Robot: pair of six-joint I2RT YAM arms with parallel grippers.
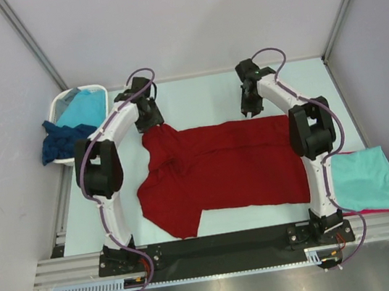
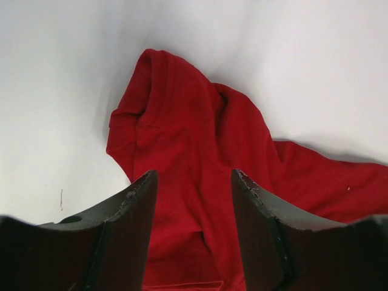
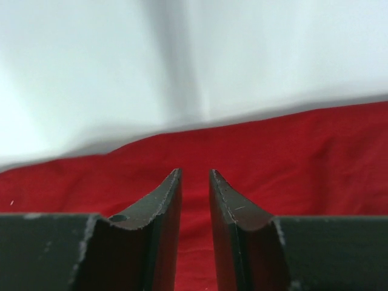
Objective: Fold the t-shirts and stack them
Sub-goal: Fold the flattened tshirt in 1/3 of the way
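Lying spread out on the pale surface [image 1: 202, 97], a dark red cloth short-sleeved t-shirt [image 1: 228, 173] fills its middle.
Above the shirt's rumpled far-left corner the left jaws stand wide apart, holding nothing; the right jaws show only a narrow empty gap above its far edge. A folded turquoise t-shirt [image 1: 364, 179] rests at the surface's right edge.
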